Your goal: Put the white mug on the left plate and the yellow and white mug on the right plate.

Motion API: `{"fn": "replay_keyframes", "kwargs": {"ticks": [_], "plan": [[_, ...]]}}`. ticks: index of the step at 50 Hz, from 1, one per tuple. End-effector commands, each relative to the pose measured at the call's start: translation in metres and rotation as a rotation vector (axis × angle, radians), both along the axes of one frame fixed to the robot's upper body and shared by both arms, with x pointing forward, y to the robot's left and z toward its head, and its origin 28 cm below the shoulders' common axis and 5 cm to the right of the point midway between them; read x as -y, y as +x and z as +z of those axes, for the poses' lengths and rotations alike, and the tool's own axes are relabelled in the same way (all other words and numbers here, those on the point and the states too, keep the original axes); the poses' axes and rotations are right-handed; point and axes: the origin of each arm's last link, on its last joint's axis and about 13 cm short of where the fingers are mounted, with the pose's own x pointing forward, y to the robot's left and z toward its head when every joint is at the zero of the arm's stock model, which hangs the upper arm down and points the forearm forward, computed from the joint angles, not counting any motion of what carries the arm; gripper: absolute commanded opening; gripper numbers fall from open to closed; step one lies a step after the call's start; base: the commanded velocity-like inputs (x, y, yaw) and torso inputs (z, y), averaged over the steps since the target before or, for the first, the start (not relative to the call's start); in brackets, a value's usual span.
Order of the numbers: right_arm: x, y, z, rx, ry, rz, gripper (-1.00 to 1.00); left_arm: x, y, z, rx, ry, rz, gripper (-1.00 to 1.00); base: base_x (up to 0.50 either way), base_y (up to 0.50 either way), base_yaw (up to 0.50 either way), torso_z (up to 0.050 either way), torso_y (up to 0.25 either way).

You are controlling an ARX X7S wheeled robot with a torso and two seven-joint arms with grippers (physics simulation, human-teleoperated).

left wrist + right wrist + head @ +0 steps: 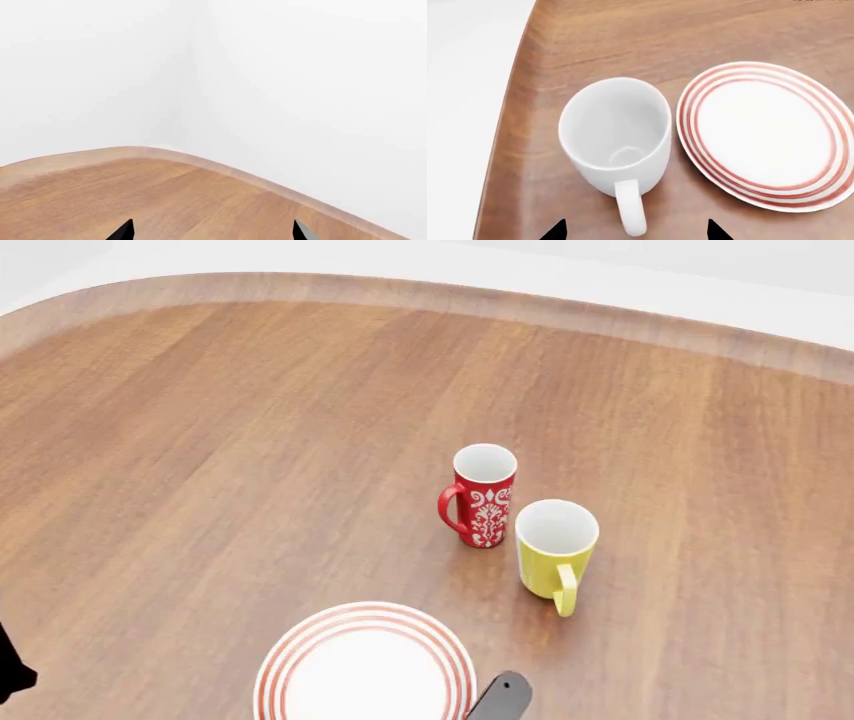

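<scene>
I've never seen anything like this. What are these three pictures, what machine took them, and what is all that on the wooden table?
These are simulator renders from a two-armed wheeled robot. One picture comes from a camera on its head, looking down at a wooden table. There you see a red patterned mug, a yellow and white mug and a red-ringed plate, all standing apart.

The other two come from cameras near each gripper. The right one looks down on a large white mug, upright and empty, beside a red-ringed plate. The black tips at the edge belong to the right gripper, open and holding nothing.

The left gripper shows only bare table and white wall; it is open and empty too.
</scene>
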Motion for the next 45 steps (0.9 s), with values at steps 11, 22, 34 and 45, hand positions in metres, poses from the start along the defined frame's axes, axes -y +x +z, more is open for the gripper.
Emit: {"fn": "replay_keyframes", "kwargs": {"ticks": [11,22,34,45], "plan": [[-0.009,0.014,0.002,0.014,-0.031,0.065,1.00,0.000,-0.002,0.000,0.002,-0.004,0.002,1.00,0.00,0.00,0.00,0.000,0.000],[-0.009,0.014,-0.004,-0.014,-0.066,0.086,1.00,0.001,-0.002,0.002,0.001,-0.007,0.000,1.00,0.00,0.00,0.00,0.000,0.000],[-0.010,0.026,-0.013,-0.038,-0.074,0.072,1.00,0.000,-0.003,0.002,0.000,-0.014,-0.004,1.00,0.00,0.00,0.00,0.000,0.000],[-0.017,0.033,-0.020,-0.050,-0.070,0.087,1.00,0.000,-0.005,0.003,0.004,-0.018,-0.002,1.00,0.00,0.00,0.00,0.000,0.000]]}}
